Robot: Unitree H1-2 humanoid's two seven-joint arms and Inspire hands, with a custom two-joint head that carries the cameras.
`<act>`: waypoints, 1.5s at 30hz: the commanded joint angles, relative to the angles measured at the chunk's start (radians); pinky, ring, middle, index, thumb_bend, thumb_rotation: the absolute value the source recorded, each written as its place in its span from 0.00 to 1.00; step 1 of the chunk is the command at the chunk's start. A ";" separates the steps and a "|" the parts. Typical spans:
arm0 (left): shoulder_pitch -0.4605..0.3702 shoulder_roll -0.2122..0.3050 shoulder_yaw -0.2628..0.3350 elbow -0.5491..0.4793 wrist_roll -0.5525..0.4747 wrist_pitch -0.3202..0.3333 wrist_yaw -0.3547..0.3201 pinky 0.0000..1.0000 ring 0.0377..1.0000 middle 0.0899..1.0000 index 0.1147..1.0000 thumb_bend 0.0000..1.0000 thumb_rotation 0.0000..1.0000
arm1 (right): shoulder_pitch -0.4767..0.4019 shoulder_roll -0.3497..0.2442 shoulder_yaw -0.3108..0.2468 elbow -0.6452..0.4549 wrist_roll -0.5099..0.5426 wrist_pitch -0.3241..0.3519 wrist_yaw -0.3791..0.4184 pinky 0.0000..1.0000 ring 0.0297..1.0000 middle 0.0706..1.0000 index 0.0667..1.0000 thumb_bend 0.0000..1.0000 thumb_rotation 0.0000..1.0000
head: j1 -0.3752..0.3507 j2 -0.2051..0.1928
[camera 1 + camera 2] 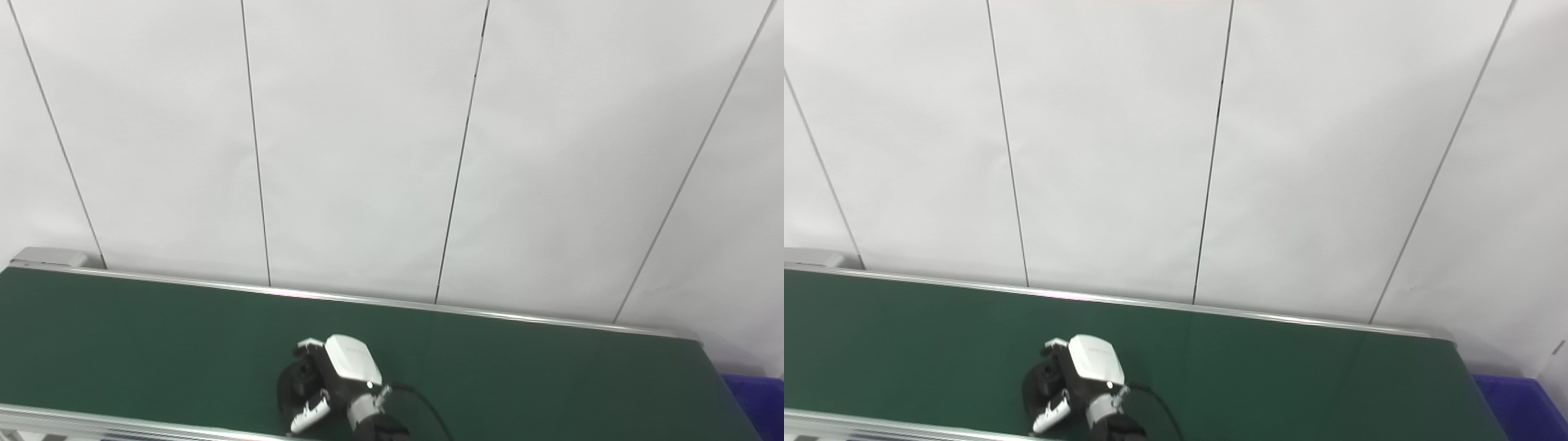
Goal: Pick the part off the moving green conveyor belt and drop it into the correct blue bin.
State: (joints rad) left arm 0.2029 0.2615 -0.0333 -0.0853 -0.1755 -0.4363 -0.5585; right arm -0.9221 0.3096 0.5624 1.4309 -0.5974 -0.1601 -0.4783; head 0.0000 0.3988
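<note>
White wall panels (367, 153) back the green belt (153, 343), where one hand (346, 373), its arm cut off, curls around a dark part (300, 383) at the near edge; a blue bin (759, 401) peeks beyond the right end.

The dark part (300, 383) lies partly concealed beneath the curled fingers (309, 416) of the right hand (343, 380); its shape is indeterminate. The blue bin (1516, 404), well right of the fingers, is cropped by the frame edge.
</note>
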 commanded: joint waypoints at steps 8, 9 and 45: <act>-0.004 -0.006 0.008 -0.022 -0.049 -0.033 -0.016 0.78 0.82 0.83 0.81 0.63 0.43 | -0.007 0.020 0.018 0.000 -0.013 0.023 -0.018 0.45 0.42 0.45 0.49 0.52 0.00 | -0.004 0.003; -0.005 -0.007 0.009 -0.022 -0.051 -0.033 -0.017 0.78 0.82 0.83 0.81 0.63 0.43 | -0.005 0.018 0.018 0.001 -0.012 0.019 -0.020 0.44 0.42 0.44 0.48 0.52 0.00 | -0.006 0.005; -0.098 -0.050 0.022 0.136 -0.031 -0.033 -0.061 0.76 0.81 0.83 0.81 0.65 0.47 | 0.055 -0.177 -0.081 -0.409 0.054 -0.037 0.031 0.44 0.40 0.45 0.51 0.51 0.00 | -0.107 0.031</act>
State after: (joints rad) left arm 0.1255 0.2165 -0.0190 0.0607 -0.1919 -0.4363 -0.6125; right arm -0.8480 0.1379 0.4911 1.0826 -0.5363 -0.1925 -0.4498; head -0.1074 0.4295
